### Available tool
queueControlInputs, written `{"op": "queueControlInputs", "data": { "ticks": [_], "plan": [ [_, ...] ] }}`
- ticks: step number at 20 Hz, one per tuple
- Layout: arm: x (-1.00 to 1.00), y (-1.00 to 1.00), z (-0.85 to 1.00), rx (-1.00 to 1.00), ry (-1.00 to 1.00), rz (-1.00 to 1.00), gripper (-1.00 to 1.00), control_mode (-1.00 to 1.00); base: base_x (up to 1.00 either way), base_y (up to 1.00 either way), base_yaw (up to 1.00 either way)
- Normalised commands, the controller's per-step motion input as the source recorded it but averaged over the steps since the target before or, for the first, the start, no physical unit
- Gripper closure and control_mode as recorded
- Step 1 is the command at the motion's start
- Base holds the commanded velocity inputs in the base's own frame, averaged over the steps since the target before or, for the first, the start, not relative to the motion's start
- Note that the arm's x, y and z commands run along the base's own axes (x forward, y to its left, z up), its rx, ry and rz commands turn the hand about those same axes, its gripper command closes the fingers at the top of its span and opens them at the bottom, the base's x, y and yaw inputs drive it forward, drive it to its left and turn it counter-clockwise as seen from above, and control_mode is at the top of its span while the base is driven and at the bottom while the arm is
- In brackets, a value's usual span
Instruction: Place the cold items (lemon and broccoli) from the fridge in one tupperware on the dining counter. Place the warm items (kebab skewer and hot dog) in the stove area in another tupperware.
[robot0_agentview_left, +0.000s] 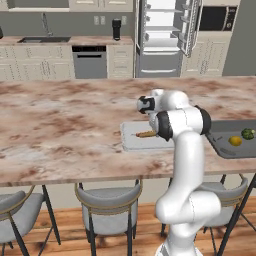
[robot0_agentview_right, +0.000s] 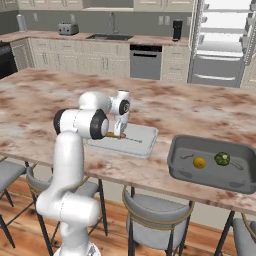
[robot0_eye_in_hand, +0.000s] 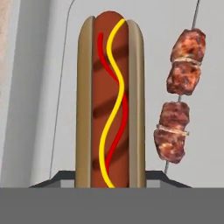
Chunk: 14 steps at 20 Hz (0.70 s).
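Gripper closing around hot dog, resting it in light grey tupperware beside kebab skewer. Lemon, broccoli sitting in dark grey tupperware on dining counter.

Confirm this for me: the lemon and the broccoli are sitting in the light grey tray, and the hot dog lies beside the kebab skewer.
Not quite. The lemon and broccoli sit in the dark grey container, as the right base view shows, not the light grey tray. The hot dog does lie beside the kebab skewer, as the hand view shows.
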Motion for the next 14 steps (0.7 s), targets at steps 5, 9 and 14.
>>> {"op": "queueControlInputs", "data": {
  "ticks": [5, 9, 14],
  "plan": [
    [0.29, -0.06, -0.29, 0.02, 0.0, 0.0, 1.0, -1.0, 0.0, 0.0, 0.0],
    [0.15, 0.0, -0.27, 0.0, 0.0, 0.0, 1.0, -1.0, 0.0, 0.0, 0.0],
    [-0.02, 0.0, -0.19, 0.0, 0.0, 0.0, -1.0, -1.0, 0.0, 0.0, 0.0]
  ]
}}
